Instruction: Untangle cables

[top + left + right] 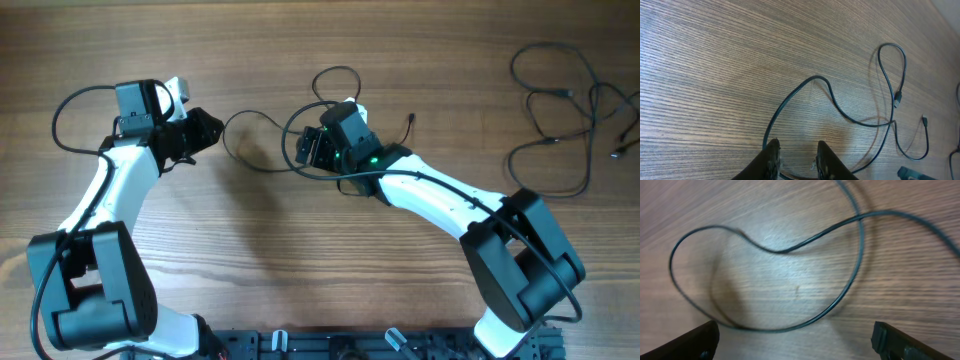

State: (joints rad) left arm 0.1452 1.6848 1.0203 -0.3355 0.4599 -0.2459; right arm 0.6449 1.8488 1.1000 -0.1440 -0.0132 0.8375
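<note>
Brown wood-grain desk (300,250) fills every view. Right claw (795,332) is spread wide above a loop of thin black cable (816,77) lying flat mid-desk. Left claw (796,145) is narrow, with the same cable running up to its fingers; cannot tell whether it pinches. A second bunch of thin black cables (550,93) lies at the far right.

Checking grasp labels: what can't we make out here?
Left wrist: whether left gripper holds the cable; bottom edge cuts the contact.
Overhead: cable crossings under right gripper, hidden by it.
Overhead: right cables run off the edge.
Right wrist: blurred; cable ends out of frame.
</note>
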